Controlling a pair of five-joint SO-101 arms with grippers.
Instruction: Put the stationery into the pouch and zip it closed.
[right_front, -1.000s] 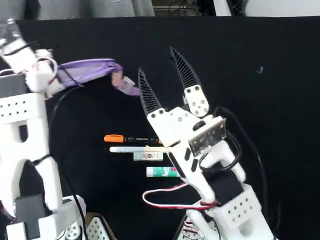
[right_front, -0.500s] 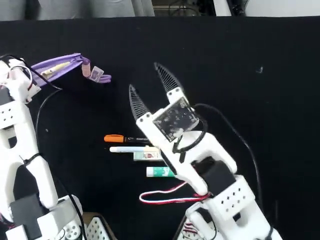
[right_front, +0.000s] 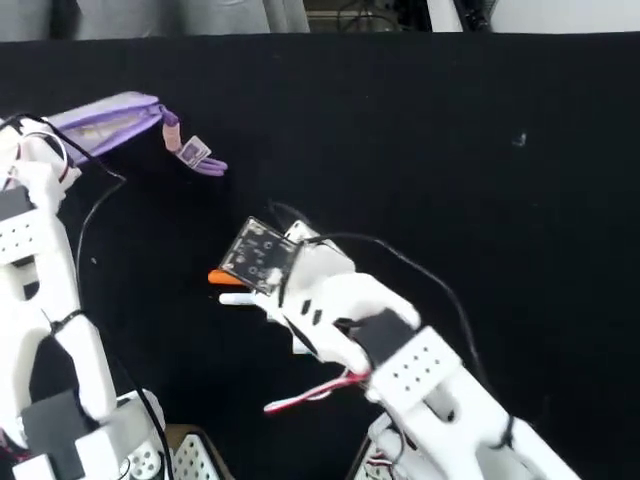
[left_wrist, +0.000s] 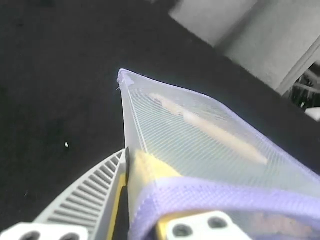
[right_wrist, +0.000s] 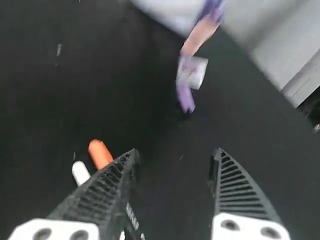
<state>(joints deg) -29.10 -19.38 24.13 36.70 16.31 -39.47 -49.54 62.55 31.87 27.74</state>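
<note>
My left gripper is shut on the edge of the purple mesh pouch, holding it up at the table's far left; a pale stick lies inside it. The pouch's pink zip pull and tag dangle off its end, and show ahead in the right wrist view. My right gripper is open and tilted down over the black table, near the orange-capped marker and the white pen. From above, the right arm covers most of the stationery row; the marker's orange cap peeks out.
A red and white cable loops under the right arm. The left arm's white base stands at the front left. The black table stretches bare to the right and back.
The right gripper has swung left and tipped down over the marker and pens, hiding them from above. The left arm has pulled the pouch further left.
</note>
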